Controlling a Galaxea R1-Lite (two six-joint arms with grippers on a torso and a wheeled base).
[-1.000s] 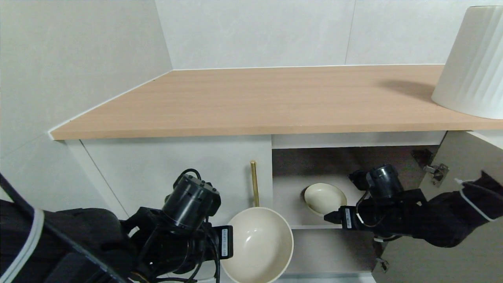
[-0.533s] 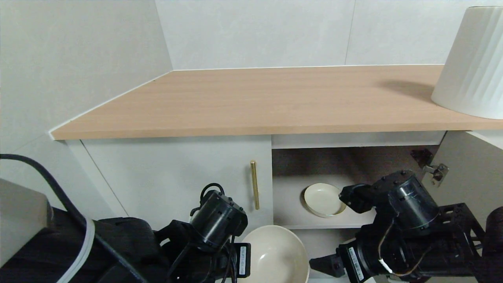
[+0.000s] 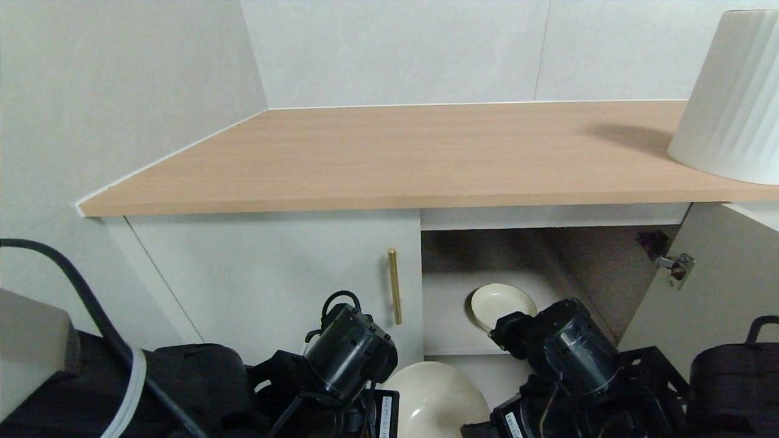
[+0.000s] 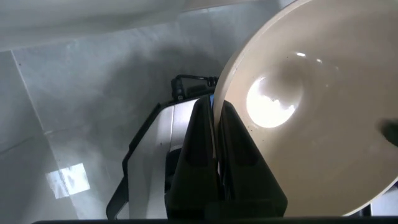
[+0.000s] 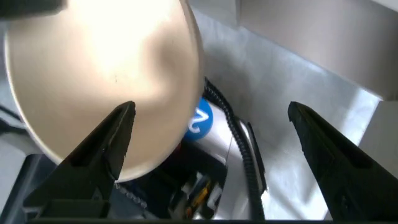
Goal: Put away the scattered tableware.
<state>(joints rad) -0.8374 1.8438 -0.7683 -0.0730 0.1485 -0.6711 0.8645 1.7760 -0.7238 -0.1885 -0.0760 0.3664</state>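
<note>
Head view shows the bowl (image 3: 435, 398), rim pinched in the left gripper (image 4: 216, 111), just below and in front of the open cupboard (image 3: 584, 267), so its shelf (image 3: 447, 322), holding a small dish (image 3: 500, 306), lies up and forward, while the right gripper (image 5: 211, 112) hangs spread and empty before the cupboard.

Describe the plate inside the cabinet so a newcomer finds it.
Under the wooden counter, the right door stands open. On the shelf inside lies a small cream plate, flatter and smaller than the bowl in the left end effector.
</note>
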